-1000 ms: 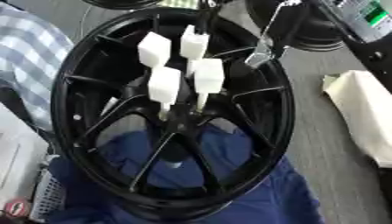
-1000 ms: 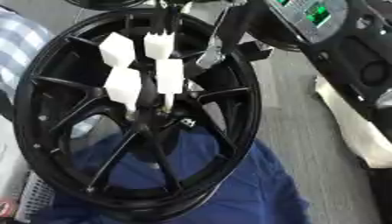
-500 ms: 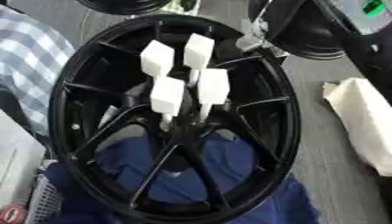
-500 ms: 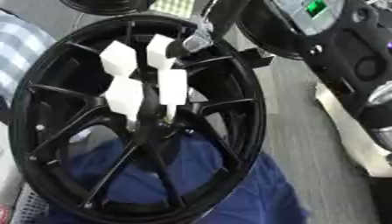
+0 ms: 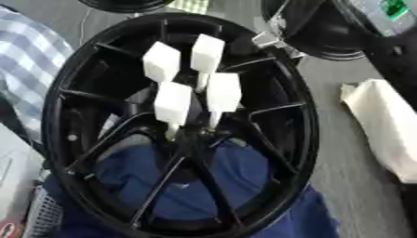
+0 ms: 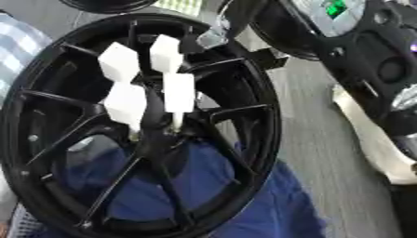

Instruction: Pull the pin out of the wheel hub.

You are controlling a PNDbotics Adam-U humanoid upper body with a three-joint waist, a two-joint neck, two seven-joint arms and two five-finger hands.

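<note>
A black spoked wheel hub (image 5: 306,121) fills the middle of both views, lying tilted on a blue cloth. Several pins with white block heads stick out of its centre: two lower ones (image 5: 172,102) (image 5: 223,92) and two upper ones (image 5: 161,61) (image 5: 207,52). My right hand (image 5: 273,39) shows only as a black and silver part over the wheel's upper right rim, apart from the pins and touching none of them. Its arm runs off toward the top right corner. My left hand appears in neither view.
A blue cloth (image 5: 183,186) lies under the wheel. A blue and white checked fabric (image 5: 32,60) is at the left edge. A cream bag or cloth (image 5: 387,125) lies on the grey floor at the right. Another dark wheel (image 5: 326,32) sits at the top right.
The whole picture has shifted, so the camera moved. Relative to the pins, my right hand now sits further up, by the wheel's upper rim. The pins stand as before.
</note>
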